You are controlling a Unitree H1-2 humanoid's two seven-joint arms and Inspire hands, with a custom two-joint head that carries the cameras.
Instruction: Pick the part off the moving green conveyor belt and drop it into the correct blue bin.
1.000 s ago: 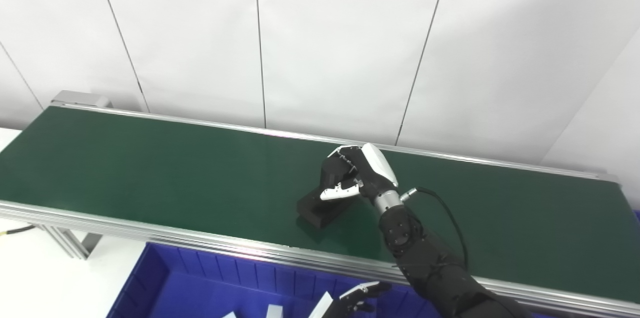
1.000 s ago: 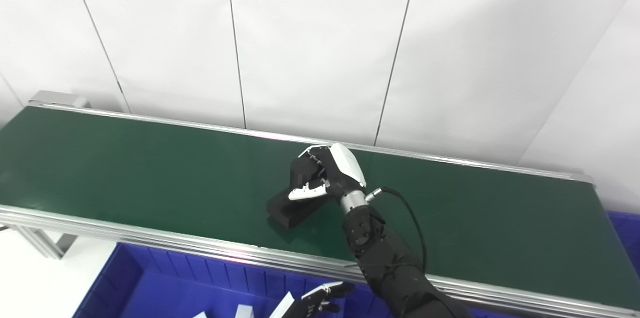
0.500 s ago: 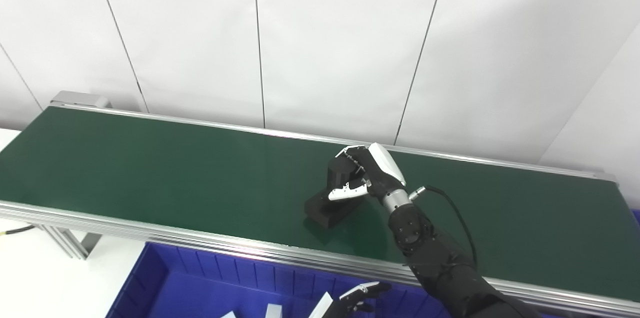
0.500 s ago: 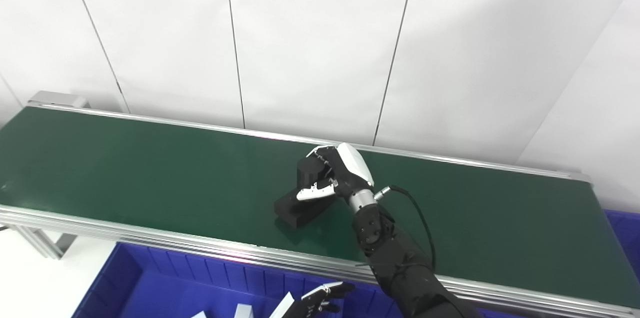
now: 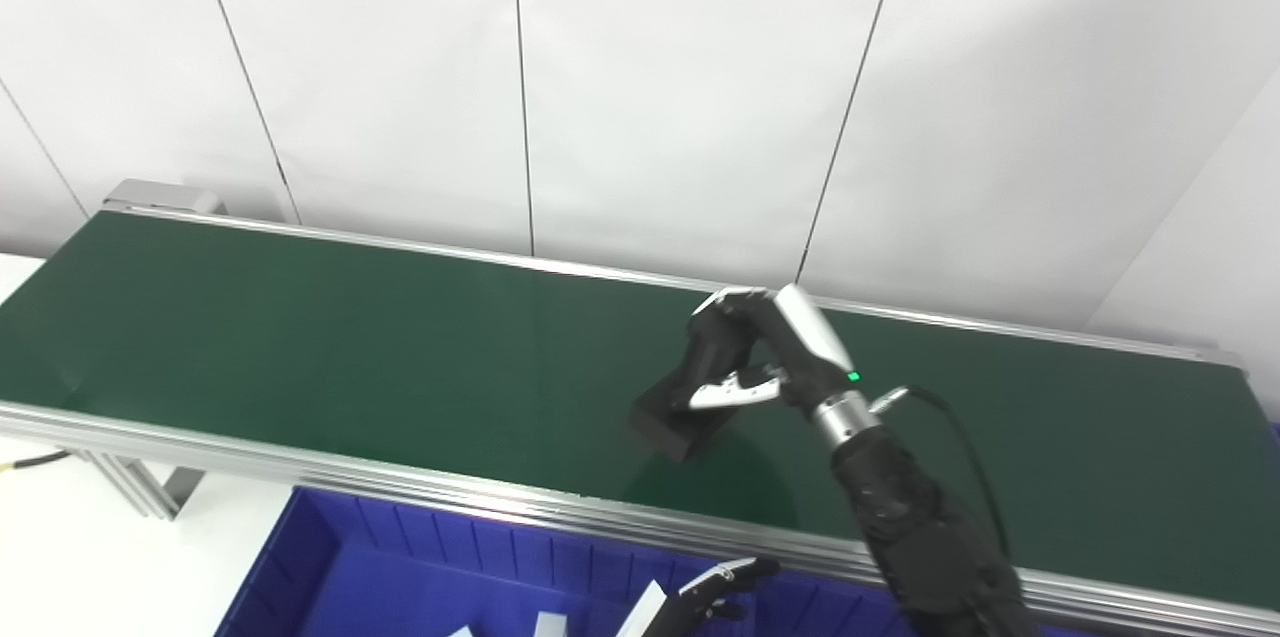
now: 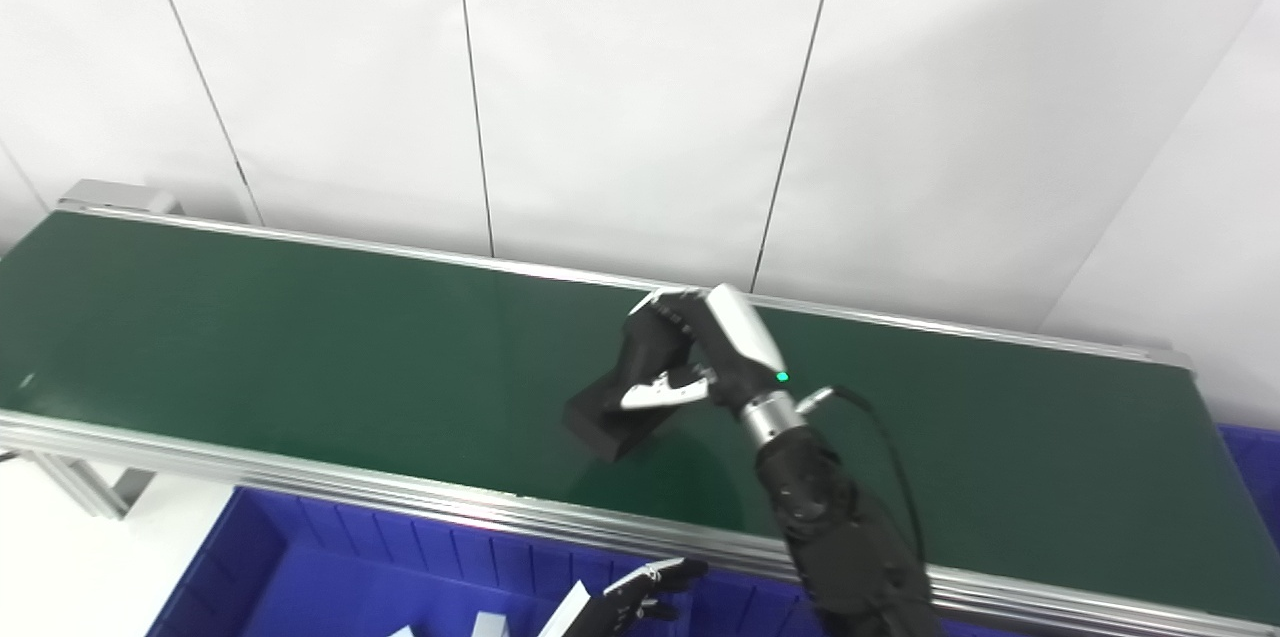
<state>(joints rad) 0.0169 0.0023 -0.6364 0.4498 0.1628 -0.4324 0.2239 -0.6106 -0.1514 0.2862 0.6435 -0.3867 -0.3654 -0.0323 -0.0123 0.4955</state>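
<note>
While clenched around the black part (image 5: 676, 415), right hand (image 5: 765, 357) carrying it tilted just above the green belt (image 5: 300, 337), long axis slanting down and away from the palm. Blue bin (image 5: 420, 567) below and nearer. Left hand (image 5: 715, 592) barely visible, state unclear.

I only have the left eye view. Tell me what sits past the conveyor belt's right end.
Observer: The right eye view shows a second blue bin just beyond the conveyor belt's right end.
Operator: My right hand holds the black part. Report what that bin contains.
Observer: Even in the right eye view only its near corner shows, low against the wall; its inside is out of frame.
</note>
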